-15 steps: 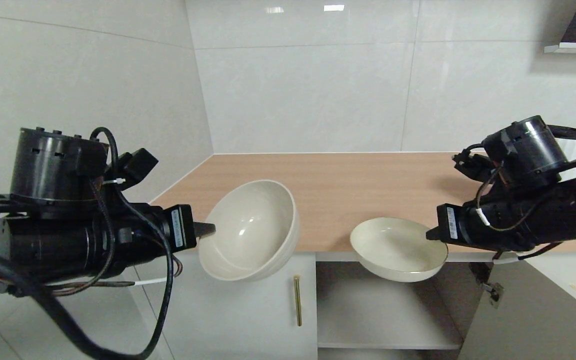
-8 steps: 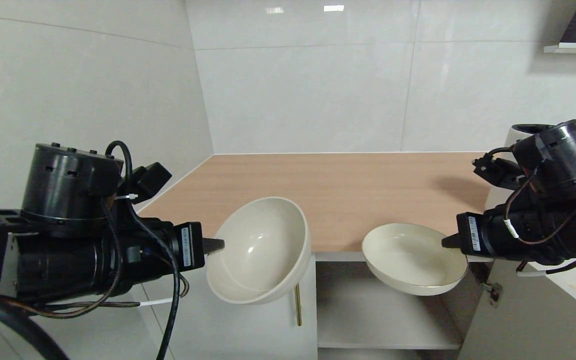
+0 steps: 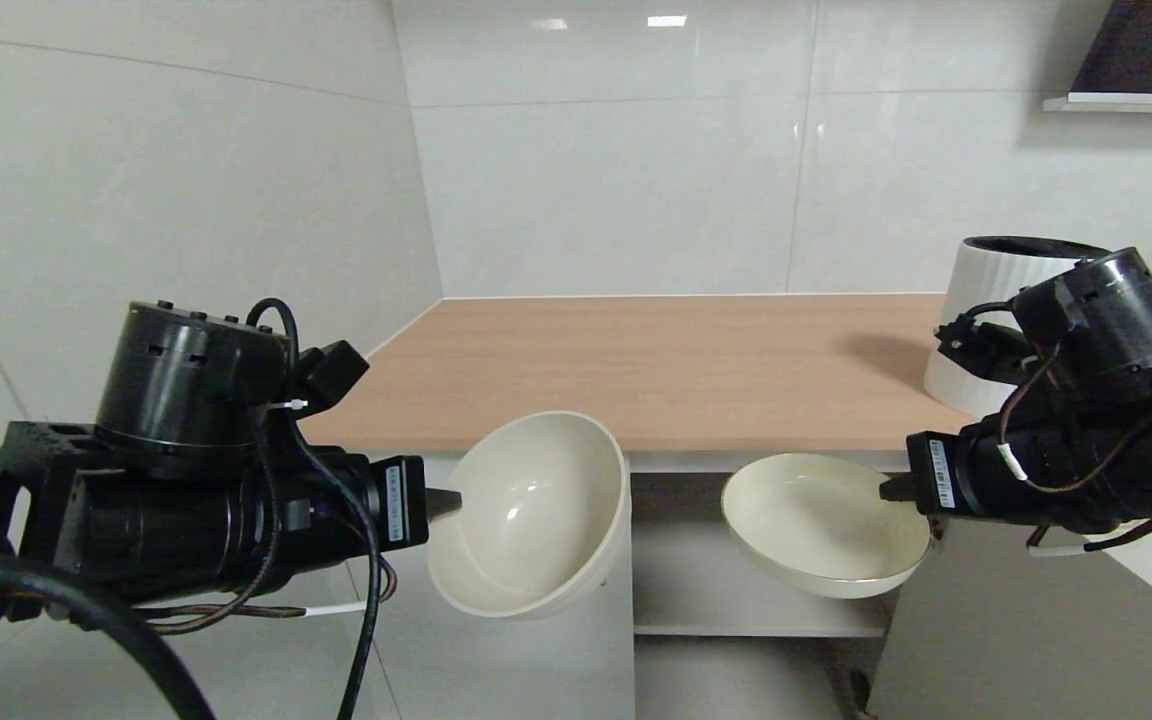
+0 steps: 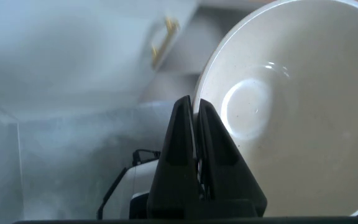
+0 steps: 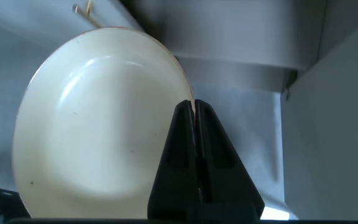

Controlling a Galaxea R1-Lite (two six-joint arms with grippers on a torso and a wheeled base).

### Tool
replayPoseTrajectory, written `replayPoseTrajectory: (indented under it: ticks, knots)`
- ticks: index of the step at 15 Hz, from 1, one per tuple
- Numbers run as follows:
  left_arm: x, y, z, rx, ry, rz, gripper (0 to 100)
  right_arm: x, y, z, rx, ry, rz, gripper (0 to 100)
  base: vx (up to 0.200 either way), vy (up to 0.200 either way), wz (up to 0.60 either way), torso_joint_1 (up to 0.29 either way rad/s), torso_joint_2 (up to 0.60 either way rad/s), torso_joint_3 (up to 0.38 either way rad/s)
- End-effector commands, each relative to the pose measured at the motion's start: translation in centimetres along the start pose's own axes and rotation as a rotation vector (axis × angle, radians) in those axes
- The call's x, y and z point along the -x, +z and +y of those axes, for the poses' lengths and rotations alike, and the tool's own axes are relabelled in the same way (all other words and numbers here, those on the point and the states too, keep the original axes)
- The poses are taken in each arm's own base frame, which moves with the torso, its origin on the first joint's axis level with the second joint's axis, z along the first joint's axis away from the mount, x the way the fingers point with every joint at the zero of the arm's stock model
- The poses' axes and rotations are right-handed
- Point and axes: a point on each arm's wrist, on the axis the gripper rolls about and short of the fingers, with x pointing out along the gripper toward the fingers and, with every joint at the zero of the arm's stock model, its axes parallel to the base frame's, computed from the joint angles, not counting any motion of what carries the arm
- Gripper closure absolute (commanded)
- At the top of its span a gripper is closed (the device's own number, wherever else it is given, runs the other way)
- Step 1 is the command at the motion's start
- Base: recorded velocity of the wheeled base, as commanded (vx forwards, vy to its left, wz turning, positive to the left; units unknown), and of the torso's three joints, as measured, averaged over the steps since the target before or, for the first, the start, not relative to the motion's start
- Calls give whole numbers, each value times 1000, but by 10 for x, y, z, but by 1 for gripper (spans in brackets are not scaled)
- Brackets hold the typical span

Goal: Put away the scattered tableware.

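My left gripper (image 3: 451, 500) is shut on the rim of a deep cream bowl (image 3: 536, 512), which hangs tilted in the air in front of the counter's edge. In the left wrist view the gripper (image 4: 195, 115) pinches the bowl (image 4: 291, 112) by its rim. My right gripper (image 3: 896, 488) is shut on the rim of a shallow cream plate (image 3: 821, 520), held just below the counter edge in front of the open cabinet. The right wrist view has the gripper (image 5: 194, 112) clamping the plate (image 5: 98, 118) at its edge.
A wooden counter (image 3: 676, 370) runs along the tiled wall. A white ribbed pot (image 3: 996, 310) stands on it at the right. Below is an open cabinet with a shelf (image 3: 736, 600); its door (image 3: 996, 640) swings out at the right.
Both arms have come down and back from the counter with the bowl and the plate in them. The head camera has shifted, bringing the white pot into view.
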Motion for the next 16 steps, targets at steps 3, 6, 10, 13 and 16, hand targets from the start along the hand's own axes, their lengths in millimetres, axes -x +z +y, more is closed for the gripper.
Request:
replayPoseTrajectory:
  ticks: [3,6,10,13,16]
  knots:
    - [-2,-1,1,-1,5,7,100,-11,-1,0,1,-14,29,100,0,0,0,0,0,0]
    - [-3,-1,1,-1,5,7,100,-13,0,-1,-2,-17,32,100,0,0,0,0,0,0]
    - [-4,-1,1,-1,5,10,100,-18,2,-3,-11,-23,23,100,0,0,0,0,0,0]
    - [-4,-1,1,-1,5,10,100,-21,1,-3,-10,-25,28,100,0,0,0,-46,130,70]
    - [-4,-1,1,-1,5,10,100,-21,1,-4,-10,-26,30,100,0,0,0,-149,411,243]
